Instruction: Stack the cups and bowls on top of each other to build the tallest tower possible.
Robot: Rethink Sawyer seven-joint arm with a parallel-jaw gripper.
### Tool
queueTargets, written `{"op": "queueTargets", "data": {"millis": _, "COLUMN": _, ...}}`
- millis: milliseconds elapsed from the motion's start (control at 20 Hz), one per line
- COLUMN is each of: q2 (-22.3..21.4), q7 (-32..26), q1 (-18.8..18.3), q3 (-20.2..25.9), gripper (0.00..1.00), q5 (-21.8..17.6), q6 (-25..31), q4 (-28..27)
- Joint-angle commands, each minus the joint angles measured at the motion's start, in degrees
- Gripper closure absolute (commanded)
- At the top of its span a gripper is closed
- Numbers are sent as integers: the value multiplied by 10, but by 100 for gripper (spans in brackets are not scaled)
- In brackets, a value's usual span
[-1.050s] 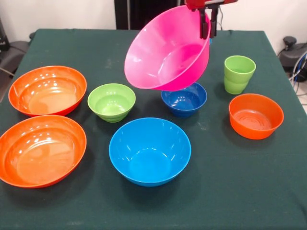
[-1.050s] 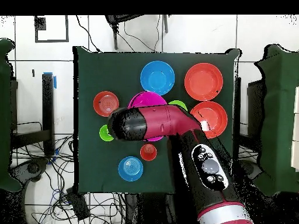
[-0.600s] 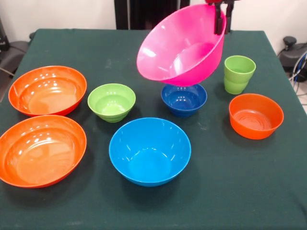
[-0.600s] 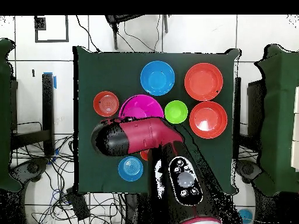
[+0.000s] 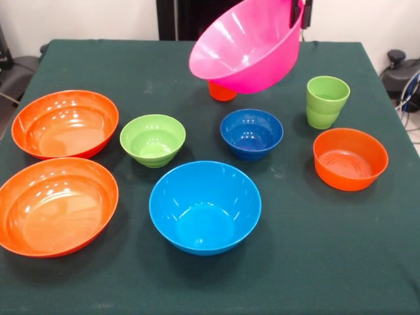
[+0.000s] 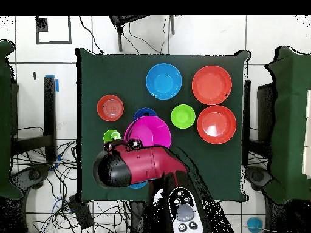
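Fingers point(image 5: 296, 13) clamped on pink bowl point(image 5: 249, 46) rim, now farther back, orange cup point(image 5: 222, 91) uncovered.

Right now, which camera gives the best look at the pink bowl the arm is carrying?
The front view: the pink bowl hangs tilted above the table, its whole inside facing the camera, the gripper on its rim. In the overhead view the pink bowl is partly covered by the arm.

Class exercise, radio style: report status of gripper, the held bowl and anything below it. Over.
Gripper shut on pink bowl rim. Bowl tilted, clear of the table. Orange cup and dark blue bowl below it. No tower built yet.
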Motion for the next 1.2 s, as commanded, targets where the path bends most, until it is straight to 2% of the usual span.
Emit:
{"op": "queueTargets", "data": {"millis": 50, "q2": 11, "q7": 60, "q1": 7, "q3": -26, "gripper": 100, "q5": -56, "q6": -65, "q4": 57}}
{"op": "queueTargets", "data": {"millis": 350, "q2": 15, "q7": 47, "q1": 4, "q3": -27, "gripper": 100, "q5": -62, "q6": -75, "q4": 58}}
{"op": "queueTargets", "data": {"millis": 950, "q2": 43, "q7": 29, "q1": 6, "q3": -40, "gripper": 100, "q5": -112, "q6": -113, "q4": 43}}
{"op": "queueTargets", "data": {"millis": 1100, "q2": 24, "q7": 23, "q1": 2, "q3": -26, "gripper": 100, "q5": -108, "q6": -93, "q4": 46}}
{"op": "queueTargets", "data": {"millis": 1200, "q2": 4, "q7": 17, "q1": -4, "q3": -3, "gripper": 100, "q5": -90, "q6": -67, "q4": 42}}
